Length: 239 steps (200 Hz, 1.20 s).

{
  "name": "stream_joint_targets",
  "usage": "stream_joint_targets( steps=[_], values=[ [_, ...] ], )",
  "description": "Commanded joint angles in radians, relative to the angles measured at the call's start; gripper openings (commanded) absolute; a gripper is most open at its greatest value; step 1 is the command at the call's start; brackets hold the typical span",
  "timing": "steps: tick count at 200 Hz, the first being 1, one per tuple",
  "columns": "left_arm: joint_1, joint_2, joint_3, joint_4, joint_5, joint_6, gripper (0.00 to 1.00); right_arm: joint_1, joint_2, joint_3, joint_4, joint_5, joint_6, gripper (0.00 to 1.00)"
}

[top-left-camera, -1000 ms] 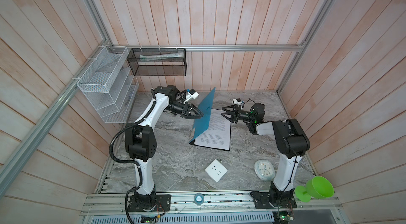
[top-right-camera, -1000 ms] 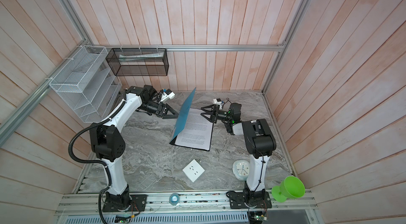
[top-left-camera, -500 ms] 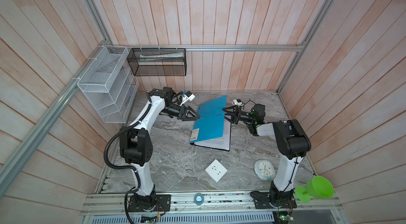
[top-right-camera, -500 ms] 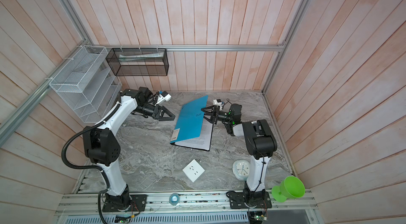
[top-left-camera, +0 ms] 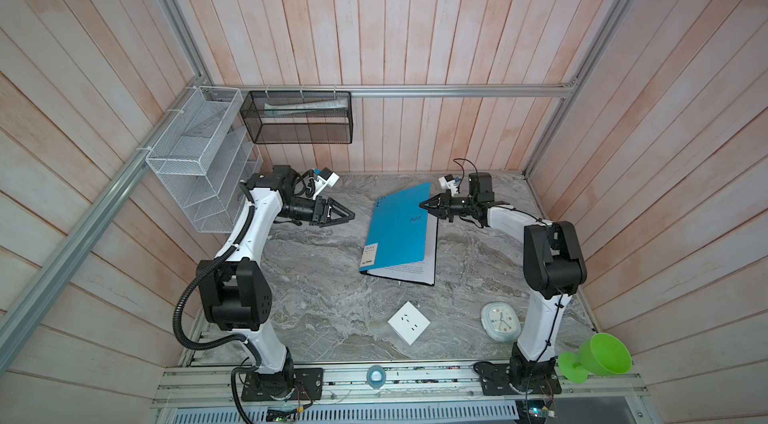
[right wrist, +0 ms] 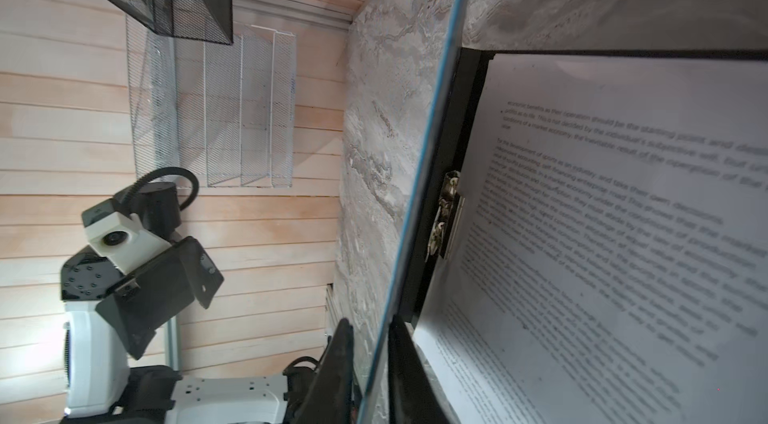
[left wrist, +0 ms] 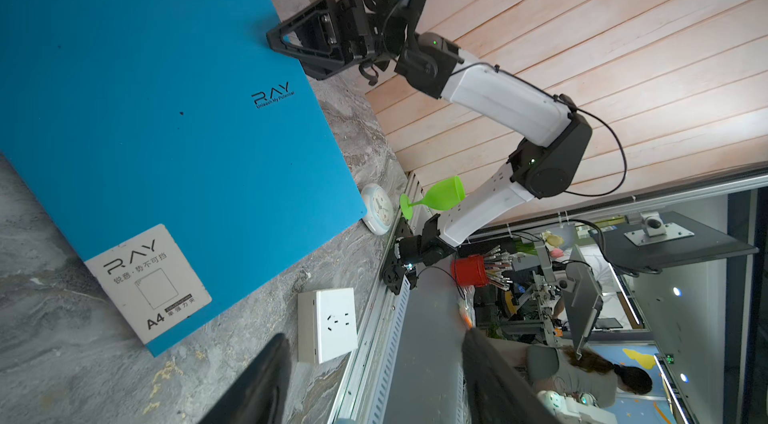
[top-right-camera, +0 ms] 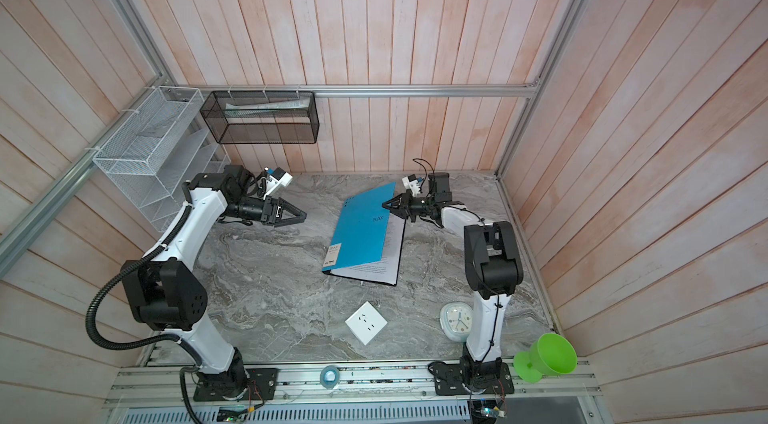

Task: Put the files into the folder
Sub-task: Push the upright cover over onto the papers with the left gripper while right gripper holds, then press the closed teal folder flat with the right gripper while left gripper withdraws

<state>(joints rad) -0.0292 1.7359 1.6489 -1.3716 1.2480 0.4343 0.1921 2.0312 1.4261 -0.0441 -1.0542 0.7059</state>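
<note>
right gripper (top-left-camera: 424,205) pinched on the free edge of the blue folder (top-left-camera: 399,230) cover, near its far corner; cover tilted low over the files (right wrist: 602,214), which lie on the black inner panel by the clip (right wrist: 446,214). left gripper (top-left-camera: 349,216) spread, empty, well apart. judgement: lower the cover flat before letting go (no sideways drag, or the sheets may shift)

Around the marble table (top-left-camera: 316,297) we see a white socket plate (top-left-camera: 408,322) near six o'clock, a pale clock (top-left-camera: 500,321) and green goblet (top-left-camera: 598,356) toward four, a white wire rack (top-left-camera: 199,160) at ten, a black mesh basket (top-left-camera: 300,117) at eleven.
</note>
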Motion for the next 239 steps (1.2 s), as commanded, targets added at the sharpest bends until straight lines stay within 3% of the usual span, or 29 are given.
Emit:
stream_joint_targets(
  steps=[1, 36, 81, 136, 239],
  values=[
    [0.0, -0.045, -0.032, 0.013, -0.014, 0.012, 0.68, 0.007, 0.076, 0.077, -0.312, 0.077, -0.223, 0.12],
    [0.003, -0.061, -0.042, 0.022, -0.025, 0.001, 0.68, 0.04, 0.142, 0.212, -0.458, 0.158, -0.328, 0.08],
    [0.035, -0.06, -0.059, 0.044, -0.033, -0.017, 0.68, 0.076, 0.192, 0.307, -0.535, 0.188, -0.362, 0.09],
    [0.093, -0.037, -0.084, 0.081, -0.071, -0.037, 0.69, 0.081, 0.179, 0.278, -0.536, 0.214, -0.362, 0.12],
    [0.095, -0.001, -0.109, 0.119, -0.093, -0.039, 0.71, 0.067, 0.161, 0.262, -0.56, 0.313, -0.361, 0.25]
  ],
)
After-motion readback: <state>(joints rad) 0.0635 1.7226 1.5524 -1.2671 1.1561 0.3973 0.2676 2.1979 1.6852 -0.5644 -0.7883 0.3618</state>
